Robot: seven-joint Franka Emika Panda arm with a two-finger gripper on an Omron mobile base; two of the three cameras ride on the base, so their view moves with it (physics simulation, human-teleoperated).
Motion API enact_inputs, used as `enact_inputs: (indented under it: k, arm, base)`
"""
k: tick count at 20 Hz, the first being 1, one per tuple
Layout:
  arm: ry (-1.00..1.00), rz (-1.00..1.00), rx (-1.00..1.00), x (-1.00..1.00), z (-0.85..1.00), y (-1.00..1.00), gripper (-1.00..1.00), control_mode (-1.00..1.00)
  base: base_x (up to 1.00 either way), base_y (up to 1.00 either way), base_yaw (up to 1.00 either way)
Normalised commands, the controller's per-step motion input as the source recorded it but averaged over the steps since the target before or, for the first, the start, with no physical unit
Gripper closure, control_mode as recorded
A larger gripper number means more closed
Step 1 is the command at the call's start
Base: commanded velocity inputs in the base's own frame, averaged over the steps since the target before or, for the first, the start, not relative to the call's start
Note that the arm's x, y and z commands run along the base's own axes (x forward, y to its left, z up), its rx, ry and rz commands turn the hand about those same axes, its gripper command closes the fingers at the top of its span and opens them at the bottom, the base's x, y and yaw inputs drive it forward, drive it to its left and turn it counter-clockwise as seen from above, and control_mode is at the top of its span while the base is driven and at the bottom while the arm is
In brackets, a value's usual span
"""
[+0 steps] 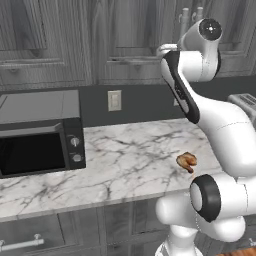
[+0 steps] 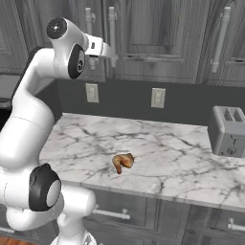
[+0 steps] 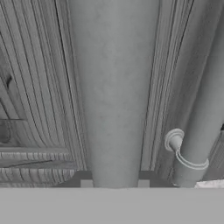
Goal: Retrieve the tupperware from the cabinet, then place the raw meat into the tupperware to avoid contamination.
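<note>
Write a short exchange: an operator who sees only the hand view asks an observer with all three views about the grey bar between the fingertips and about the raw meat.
Operator: A grey bar runs up the middle of my picture. What is it?
Observer: The long handle of the upper cabinet. The gripper is closed on it, and the door is shut.
Operator: Where is the raw meat?
Observer: The raw meat lies on the marble counter, near its front edge and well to the left of the toaster.

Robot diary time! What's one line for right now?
step: opening cabinet | gripper: shut on handle | raw meat: on counter
</note>
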Motion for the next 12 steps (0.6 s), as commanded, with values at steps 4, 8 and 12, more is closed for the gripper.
enact_inputs:
  k: [4,8,12]
  arm:
    - [0.05,0.0,0.0,-0.7,0.0,0.49,1.0,-1.0]
    - [0.03,-0.01,0.0,-0.77,0.0,0.53,1.0,-1.0]
    - [0.02,-0.01,0.0,-0.79,0.0,0.51,1.0,-1.0]
  base:
    - [0.0,0.0,0.0]
    - [0.0,0.0,0.0]
    - [0.0,0.0,0.0]
